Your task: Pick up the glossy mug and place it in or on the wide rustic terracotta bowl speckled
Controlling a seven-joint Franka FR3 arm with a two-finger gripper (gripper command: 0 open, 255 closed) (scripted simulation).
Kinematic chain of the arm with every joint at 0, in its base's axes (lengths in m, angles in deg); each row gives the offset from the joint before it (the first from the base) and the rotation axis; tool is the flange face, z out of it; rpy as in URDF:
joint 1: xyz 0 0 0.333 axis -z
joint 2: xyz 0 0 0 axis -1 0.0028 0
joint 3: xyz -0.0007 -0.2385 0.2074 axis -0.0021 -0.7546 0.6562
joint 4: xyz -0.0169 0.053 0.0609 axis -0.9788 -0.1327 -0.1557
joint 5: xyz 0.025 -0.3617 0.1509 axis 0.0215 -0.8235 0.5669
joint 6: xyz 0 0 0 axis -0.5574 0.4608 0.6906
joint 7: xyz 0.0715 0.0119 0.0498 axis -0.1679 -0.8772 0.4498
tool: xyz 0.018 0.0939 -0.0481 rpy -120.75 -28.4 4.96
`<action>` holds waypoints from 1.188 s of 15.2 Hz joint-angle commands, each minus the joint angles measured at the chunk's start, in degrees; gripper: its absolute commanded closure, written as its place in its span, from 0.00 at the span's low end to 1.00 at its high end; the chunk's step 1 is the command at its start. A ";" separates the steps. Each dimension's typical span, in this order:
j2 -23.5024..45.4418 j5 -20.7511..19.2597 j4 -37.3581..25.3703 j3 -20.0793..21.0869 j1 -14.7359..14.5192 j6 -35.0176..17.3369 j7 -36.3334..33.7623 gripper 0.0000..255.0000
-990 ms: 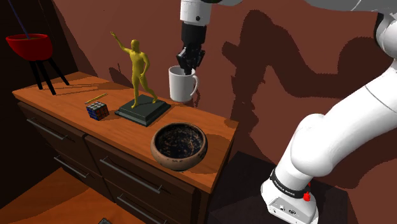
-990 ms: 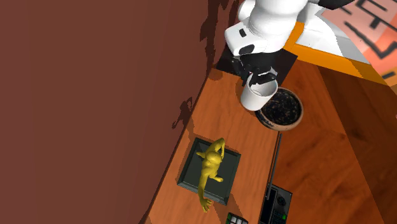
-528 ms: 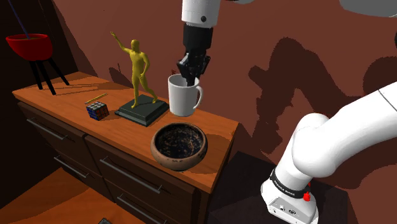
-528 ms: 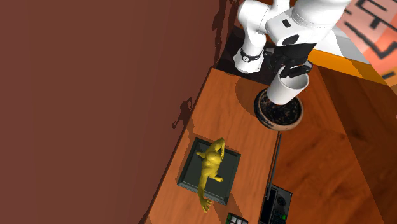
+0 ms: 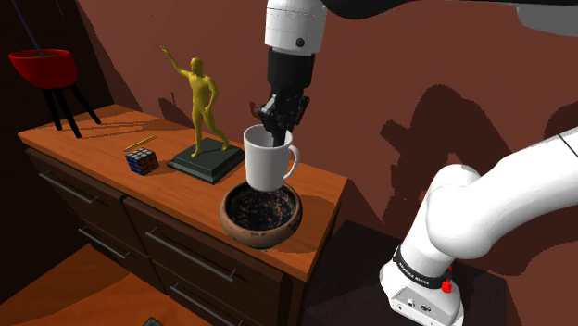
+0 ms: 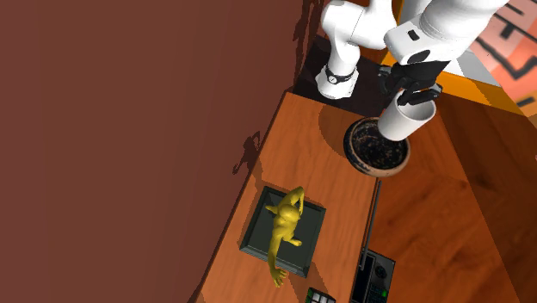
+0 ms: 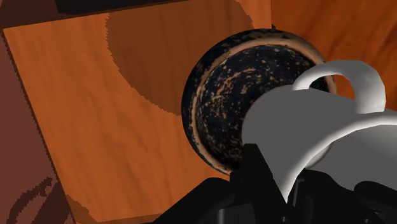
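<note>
A wide brown bowl (image 5: 243, 230) with a dark, speckled inside is seen near the front edge of a wooden chest of drawers (image 5: 176, 190). Right above it, a shiny white mug (image 5: 267, 165) is held upright in the air. Its rim is pinched between the two fingers of the black gripper (image 5: 271, 130). Just behind, a yellow figure (image 5: 200, 97) is stood on a dark base. Farther along the top a small coloured cube (image 5: 142, 160) is found, and a red dish on black legs (image 5: 43, 67) is set at the far end.
</note>
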 commanded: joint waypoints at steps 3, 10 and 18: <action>-0.52 0.35 3.43 0.31 -0.17 -2.94 0.30 1.00; -1.03 1.06 9.13 1.02 -0.51 -8.14 0.72 1.00; -1.05 1.33 11.07 1.32 -0.62 -10.06 0.85 1.00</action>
